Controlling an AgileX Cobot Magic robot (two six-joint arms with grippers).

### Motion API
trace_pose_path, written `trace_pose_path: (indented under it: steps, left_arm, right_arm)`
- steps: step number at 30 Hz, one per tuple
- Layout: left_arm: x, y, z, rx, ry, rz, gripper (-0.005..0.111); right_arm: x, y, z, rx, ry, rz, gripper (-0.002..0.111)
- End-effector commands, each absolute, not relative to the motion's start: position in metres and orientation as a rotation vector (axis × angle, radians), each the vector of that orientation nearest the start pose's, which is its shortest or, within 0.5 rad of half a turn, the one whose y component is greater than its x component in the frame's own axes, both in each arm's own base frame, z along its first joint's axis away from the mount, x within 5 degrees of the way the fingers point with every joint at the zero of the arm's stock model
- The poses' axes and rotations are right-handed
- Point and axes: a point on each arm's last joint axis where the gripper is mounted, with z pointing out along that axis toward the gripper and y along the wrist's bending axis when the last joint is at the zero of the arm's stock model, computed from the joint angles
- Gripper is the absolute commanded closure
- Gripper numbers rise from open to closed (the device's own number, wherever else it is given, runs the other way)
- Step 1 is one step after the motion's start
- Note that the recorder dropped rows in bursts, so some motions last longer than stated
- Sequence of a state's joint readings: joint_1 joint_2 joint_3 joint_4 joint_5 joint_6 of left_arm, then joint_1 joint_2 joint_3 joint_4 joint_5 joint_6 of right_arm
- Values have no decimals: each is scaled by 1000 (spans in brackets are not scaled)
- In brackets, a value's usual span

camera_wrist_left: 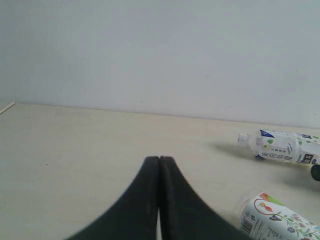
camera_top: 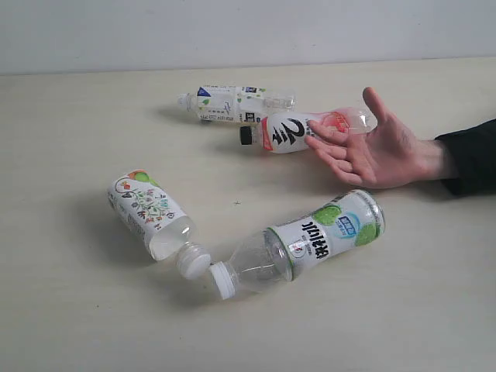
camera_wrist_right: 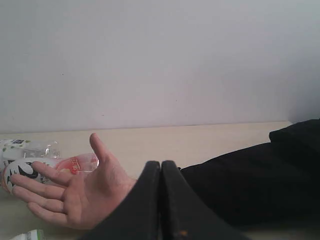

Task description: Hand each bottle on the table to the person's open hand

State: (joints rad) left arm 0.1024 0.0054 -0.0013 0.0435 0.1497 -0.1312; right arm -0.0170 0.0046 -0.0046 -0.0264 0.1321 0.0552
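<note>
The left tool (camera_wrist_left: 159, 162) and the right tool (camera_wrist_right: 161, 165) are sitting fully closed, holding nothing. The lime bottle (camera_top: 310, 242), floral bottle (camera_top: 151, 213), script bottle (camera_top: 298, 130) and blue-green bottle (camera_top: 232, 103) are lying on the desk (camera_top: 77, 310). The open hand (camera_top: 372, 151) is showing its palm just beside the script bottle.

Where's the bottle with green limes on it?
The lime bottle lies on its side in the exterior view's lower middle, below the open hand, cap beside the floral bottle.

Plain pale grey-white wall (camera_top: 248, 31) behind, bare, matte. Meets beige table (camera_top: 62, 325) along straight horizontal line. Soft even light; shadows faint, diffuse.
</note>
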Motion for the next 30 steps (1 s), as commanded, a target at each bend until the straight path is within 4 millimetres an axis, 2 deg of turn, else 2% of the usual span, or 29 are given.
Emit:
trace_pose_path:
  steps: [1, 19, 21, 25, 27, 30]
  left_arm:
    - [56, 6, 200, -153, 1621, 14, 107]
    - [56, 6, 200, -153, 1621, 14, 107]
    - [56, 6, 200, -153, 1621, 14, 107]
    - [56, 6, 200, -153, 1621, 14, 107]
    - [56, 6, 200, -153, 1621, 14, 107]
    - [56, 6, 200, -153, 1621, 14, 107]
  right_arm:
    - [56, -2, 201, 43, 1612, 1, 108]
    - [56, -1, 204, 46, 1579, 6, 108]
    - [56, -1, 211, 139, 1504, 113, 108]
    - [55, -4, 220, 508, 1335, 517, 108]
    - [55, -4, 220, 583, 1308, 596, 108]
    - [55, -5, 221, 593, 1292, 605, 108]
